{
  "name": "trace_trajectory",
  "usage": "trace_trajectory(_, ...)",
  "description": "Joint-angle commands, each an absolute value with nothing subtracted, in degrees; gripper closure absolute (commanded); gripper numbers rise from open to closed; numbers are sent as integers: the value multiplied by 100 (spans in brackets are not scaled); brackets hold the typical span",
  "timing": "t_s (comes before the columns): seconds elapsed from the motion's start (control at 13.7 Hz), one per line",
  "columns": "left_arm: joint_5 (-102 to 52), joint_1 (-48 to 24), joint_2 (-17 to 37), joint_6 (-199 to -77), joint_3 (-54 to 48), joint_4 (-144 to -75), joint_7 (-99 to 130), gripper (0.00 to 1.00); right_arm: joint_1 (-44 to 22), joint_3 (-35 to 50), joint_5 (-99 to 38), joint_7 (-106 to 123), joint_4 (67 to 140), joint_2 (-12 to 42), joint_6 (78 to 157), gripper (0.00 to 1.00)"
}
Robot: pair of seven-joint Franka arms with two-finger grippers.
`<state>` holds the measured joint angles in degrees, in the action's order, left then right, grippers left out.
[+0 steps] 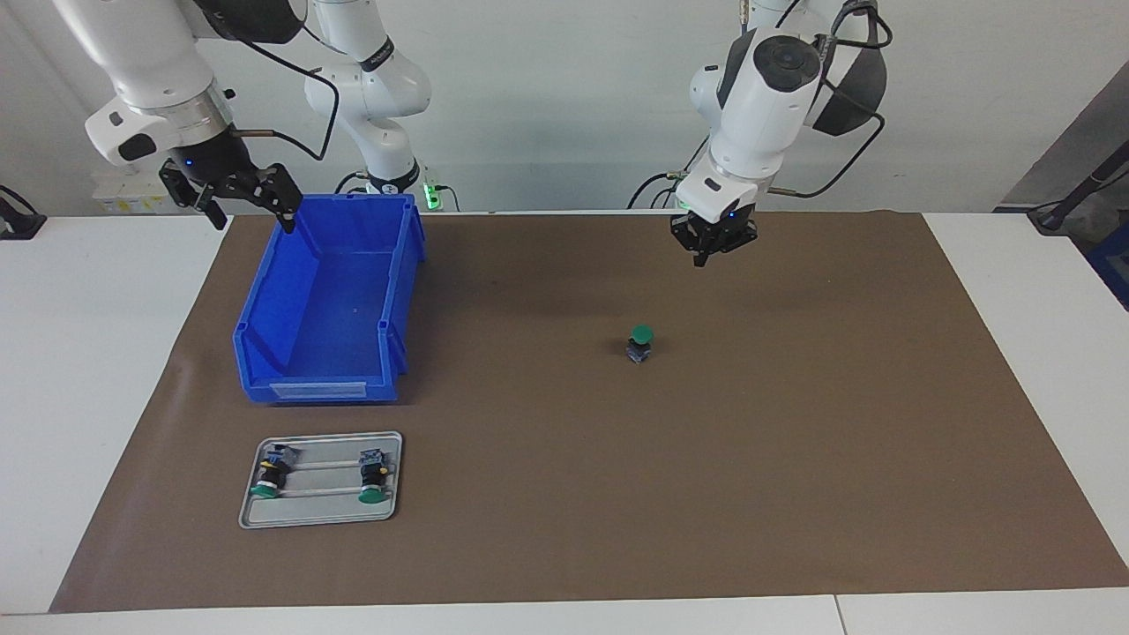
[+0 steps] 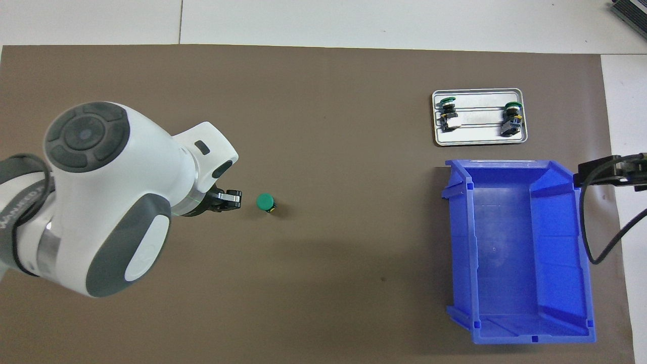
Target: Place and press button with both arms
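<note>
Two robot arms poised above a table, a green-capped button (image 1: 641, 342) standing upright on the brown mat (image 1: 794, 459).

The left pincer (image 1: 708, 250) hangs in the air with its fingers pressed together, above the mat and apart from the button, which stands below it and a little toward the right arm's end. The right pincer (image 1: 231, 196) hovers with fingers spread at the end of an empty blue bin (image 1: 326, 304) farthest from the robots, holding nothing. Below that pincer, past the bin and farther from the robots, a small metal tray (image 1: 322, 510) carries two more buttons (image 1: 273, 474) lying on their sides, well apart from the standing one.
</note>
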<state>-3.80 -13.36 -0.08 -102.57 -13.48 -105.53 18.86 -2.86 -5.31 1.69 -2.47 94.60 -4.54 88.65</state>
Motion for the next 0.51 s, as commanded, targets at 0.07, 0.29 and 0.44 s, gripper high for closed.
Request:
trace_trajectory(0.07,-413,-1704,255,-11545,-1274,-11186,2434,100,-290,-545,149,-149,9501,-510,8903,0)
trace_trajectory(0.29,-404,-1714,430,-12066,-1274,-11391,2426,100,-290,-545,149,-149,9501,-510,8903,0)
trace_trajectory(0.44,-387,-1714,632,-12242,-1266,-11391,2426,100,-290,-545,149,-149,9501,-510,8912,0)
